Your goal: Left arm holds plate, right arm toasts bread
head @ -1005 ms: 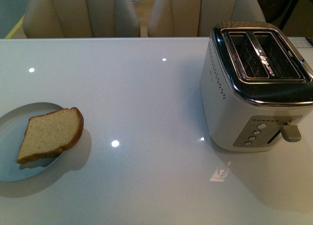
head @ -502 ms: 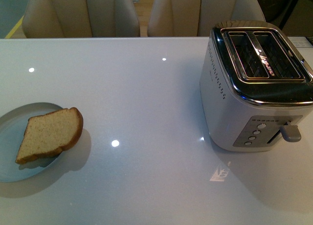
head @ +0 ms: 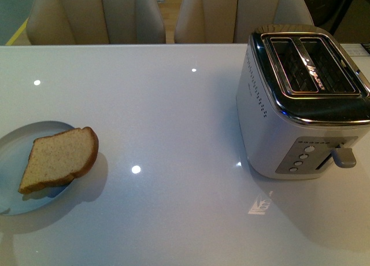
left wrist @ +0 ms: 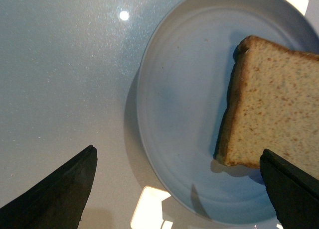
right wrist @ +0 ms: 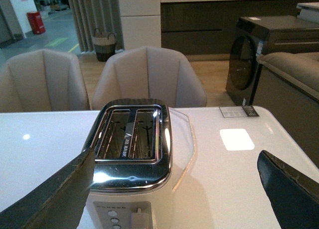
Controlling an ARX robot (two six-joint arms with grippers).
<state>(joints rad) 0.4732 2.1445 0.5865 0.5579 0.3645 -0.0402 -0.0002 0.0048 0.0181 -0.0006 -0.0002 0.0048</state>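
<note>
**One slice of bread (head: 59,158) on the plate (head: 13,156); nothing gripped yet**

The plate is seen at the left edge of the bench (head: 173,104); the bread is laid across its right side, rounded top overhanging the rim toward the toaster (head: 306,104); toaster well apart, on the right.

The left claw (left wrist: 177,154) is spread wide above the plate, touching neither plate nor bread. The right claw (right wrist: 175,154) is likewise spread and empty, faced toward the toaster.

Step judged in hand: the plate rim to be taken by the left claw.

- The rim is best pinched on the bare side, away from the bread, so the slice is not trapped or nudged off.
- The rim is low; a shallow, near-level approach is advised, one finger slid under the edge.
- The plate should be kept level once lifted; the overhanging slice could slip.
- The bread is then best taken by the crust, edge-on, and lined up with one of the slots (head: 312,63); both are seen empty.
- The lever (head: 344,156) is left for last.
</note>
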